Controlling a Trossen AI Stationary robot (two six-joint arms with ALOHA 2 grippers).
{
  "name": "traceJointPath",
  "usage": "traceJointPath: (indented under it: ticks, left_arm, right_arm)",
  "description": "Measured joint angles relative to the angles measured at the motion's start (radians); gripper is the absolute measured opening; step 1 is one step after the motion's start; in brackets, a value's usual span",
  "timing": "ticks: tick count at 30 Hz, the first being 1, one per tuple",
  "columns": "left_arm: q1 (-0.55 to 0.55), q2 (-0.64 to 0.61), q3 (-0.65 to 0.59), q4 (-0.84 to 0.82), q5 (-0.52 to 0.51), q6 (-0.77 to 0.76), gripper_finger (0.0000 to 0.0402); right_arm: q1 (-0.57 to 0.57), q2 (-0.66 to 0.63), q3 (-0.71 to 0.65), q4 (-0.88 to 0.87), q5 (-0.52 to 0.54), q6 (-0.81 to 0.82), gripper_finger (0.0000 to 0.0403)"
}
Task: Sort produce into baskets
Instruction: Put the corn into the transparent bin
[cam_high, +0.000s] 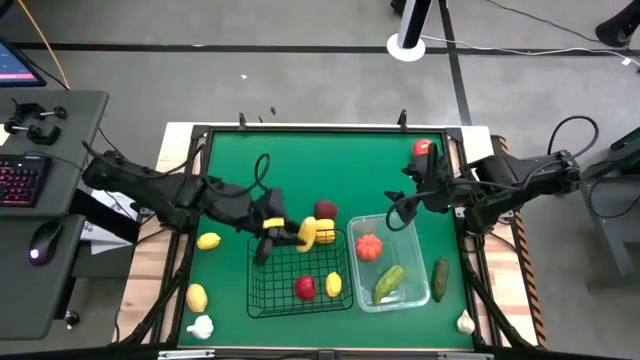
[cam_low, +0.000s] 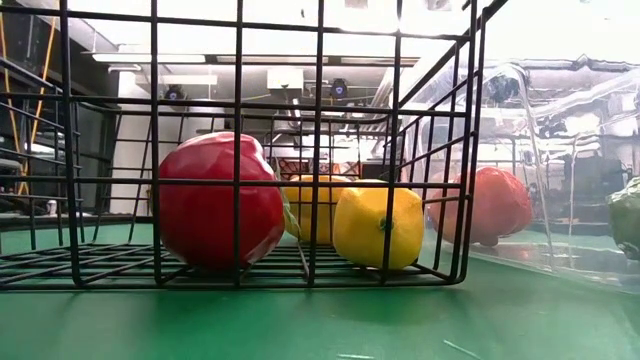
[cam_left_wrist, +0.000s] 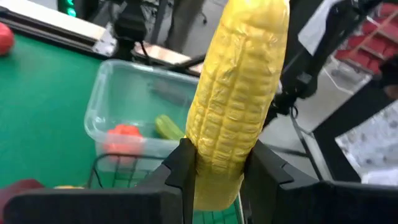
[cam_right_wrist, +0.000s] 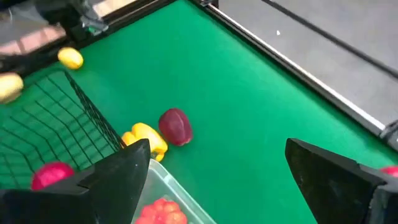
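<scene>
grey floor (cam_high: 250, 60), side desk (cam_high: 60, 200), keyboard (cam_high: 20, 180)

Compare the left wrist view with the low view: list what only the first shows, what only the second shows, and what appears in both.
Only the left wrist view shows the left gripper shut on an ear of corn, and a green cucumber in the clear tub.

Only the low view shows, up close inside the black wire basket, a red fruit and a yellow lemon.

Both show the clear tub, the basket's wire mesh, the orange-red tomato in the tub, and the green table surface.
</scene>
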Motion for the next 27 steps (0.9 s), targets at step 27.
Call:
traceJointPath:
  ticks: [27]
  left_arm:
    - [0.017, 0.011, 0.000, 0.021, -0.100, 0.002, 0.0081]
  right_arm:
    - [0.000, 0.004, -0.002, 0.027, -0.296, -0.026, 0.0365]
